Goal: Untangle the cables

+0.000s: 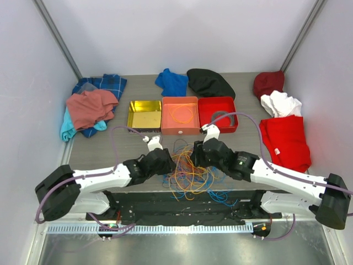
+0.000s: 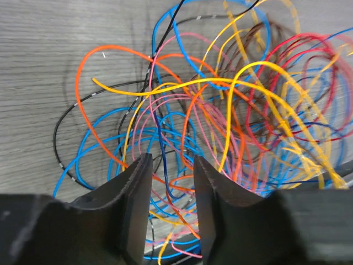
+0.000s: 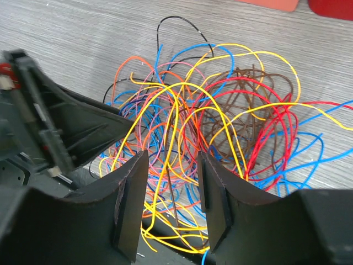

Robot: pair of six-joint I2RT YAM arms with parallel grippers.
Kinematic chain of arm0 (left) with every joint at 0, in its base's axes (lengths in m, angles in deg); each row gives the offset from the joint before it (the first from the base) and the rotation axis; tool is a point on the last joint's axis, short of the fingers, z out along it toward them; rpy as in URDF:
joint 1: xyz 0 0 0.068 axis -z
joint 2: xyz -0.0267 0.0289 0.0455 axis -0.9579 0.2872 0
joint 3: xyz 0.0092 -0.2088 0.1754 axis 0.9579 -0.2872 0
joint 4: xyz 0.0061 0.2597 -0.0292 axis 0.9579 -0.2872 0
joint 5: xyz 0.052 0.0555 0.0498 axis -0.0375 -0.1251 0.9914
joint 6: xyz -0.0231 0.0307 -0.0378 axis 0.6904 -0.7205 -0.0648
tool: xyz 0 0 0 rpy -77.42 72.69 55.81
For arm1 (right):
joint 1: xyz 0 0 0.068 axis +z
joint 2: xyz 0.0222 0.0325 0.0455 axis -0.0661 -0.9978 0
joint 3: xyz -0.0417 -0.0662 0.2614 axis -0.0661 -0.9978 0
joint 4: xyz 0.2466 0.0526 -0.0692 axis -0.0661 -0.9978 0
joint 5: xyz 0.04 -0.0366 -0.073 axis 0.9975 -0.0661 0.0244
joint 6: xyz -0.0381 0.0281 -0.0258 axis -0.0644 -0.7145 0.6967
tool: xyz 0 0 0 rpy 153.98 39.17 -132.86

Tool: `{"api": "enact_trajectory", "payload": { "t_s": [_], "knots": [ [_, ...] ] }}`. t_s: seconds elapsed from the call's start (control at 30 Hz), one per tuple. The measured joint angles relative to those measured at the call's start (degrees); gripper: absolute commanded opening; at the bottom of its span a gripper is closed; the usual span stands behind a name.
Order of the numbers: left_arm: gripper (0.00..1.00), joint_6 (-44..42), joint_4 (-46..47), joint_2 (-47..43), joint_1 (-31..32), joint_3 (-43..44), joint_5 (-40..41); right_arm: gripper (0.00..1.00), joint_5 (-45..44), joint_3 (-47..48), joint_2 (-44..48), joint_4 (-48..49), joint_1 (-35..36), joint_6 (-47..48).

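Note:
The cables [image 1: 190,172] lie in one tangled heap of orange, yellow, blue, red, pink, brown and black strands at the table's near middle. My left gripper [image 1: 169,161] sits at the heap's left edge. In the left wrist view it [image 2: 171,165] is open, with blue, orange and pink strands of the cables [image 2: 220,110] running loose between the fingers. My right gripper [image 1: 197,154] is at the heap's upper right. In the right wrist view it [image 3: 174,163] is open over the cables [image 3: 220,110], with a yellow and a brown strand hanging between the fingers, not pinched.
Behind the heap stand a yellow tin [image 1: 144,114], an orange box [image 1: 180,127] holding an orange coil, and a red box [image 1: 227,128] holding a grey ring. Clothes lie at the back left [image 1: 91,107], the back [image 1: 209,83] and the right [image 1: 287,141]. A black mat [image 1: 182,204] runs along the near edge.

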Motion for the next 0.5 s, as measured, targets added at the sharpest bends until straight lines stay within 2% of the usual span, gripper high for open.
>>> {"api": "enact_trajectory", "payload": {
  "t_s": [0.13,0.27,0.3,0.4,0.5],
  "knots": [
    [0.38,-0.2,1.4,3.2,0.0,0.1,-1.1,0.49,-1.0,0.0,1.1,-1.1,0.0,0.0],
    [0.46,-0.2,2.3,3.0,0.0,0.3,-1.4,0.49,-1.6,0.0,1.5,-1.7,0.0,-0.2],
    [0.51,-0.3,2.2,2.5,0.0,0.3,-1.2,0.49,-1.6,0.0,1.5,-1.8,0.0,-0.3],
    [0.55,-0.2,0.9,0.2,0.0,0.5,0.2,0.49,-1.7,0.0,1.5,-2.0,0.0,-0.5],
    [0.56,-0.1,-1.2,-4.0,0.0,0.5,2.2,0.49,-1.7,0.0,1.5,-2.0,0.0,-0.8]
  ]
}}
